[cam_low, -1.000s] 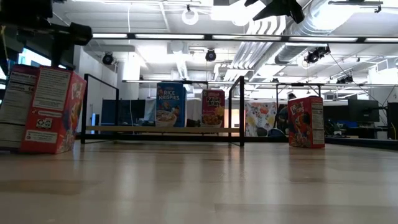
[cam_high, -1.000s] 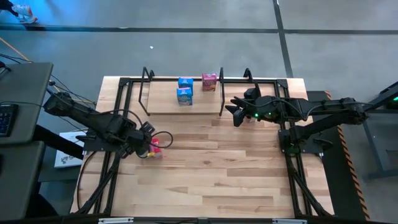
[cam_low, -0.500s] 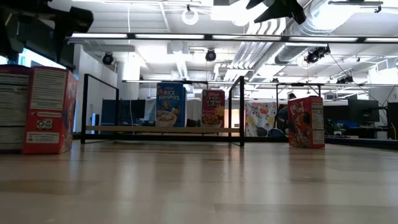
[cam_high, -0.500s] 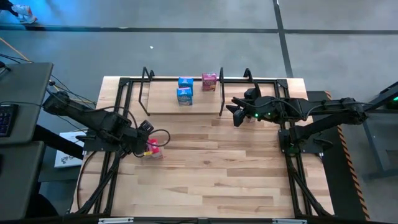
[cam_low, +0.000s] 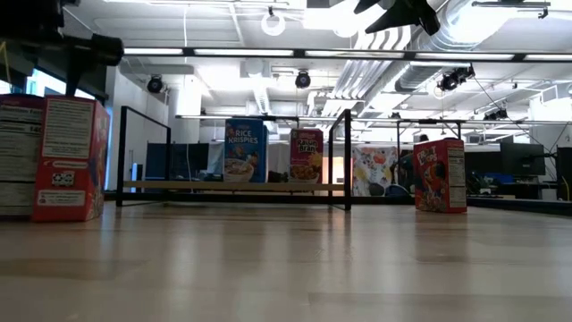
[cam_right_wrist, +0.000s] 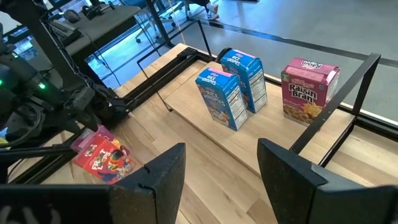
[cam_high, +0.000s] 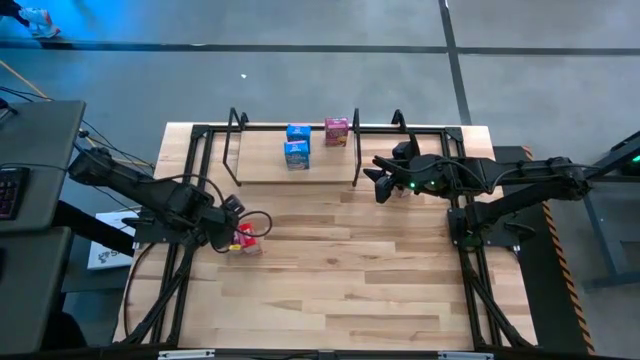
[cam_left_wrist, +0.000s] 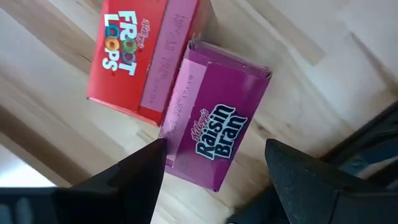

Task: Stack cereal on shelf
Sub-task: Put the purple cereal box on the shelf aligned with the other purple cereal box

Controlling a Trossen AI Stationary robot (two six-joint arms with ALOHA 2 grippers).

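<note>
The left gripper has its fingers spread wide, hanging right above a purple Raisin Bran box, which sits between the two tips and isn't touched yet as far as I can tell. Just beside it, on the far side from the fingers, is a red Froot Loops box, touching or nearly so. These are light, stiff cardboard, slick on the printed faces and easy to dent, so I'd pinch the Raisin Bran across its narrow sides near the middle, gently. The left arm reaches in low with the wrist tipped downward. The right gripper also stands open, hovering off the end of the shelf, where two blue Rice Krispies boxes and another Raisin Bran already stand.
</note>
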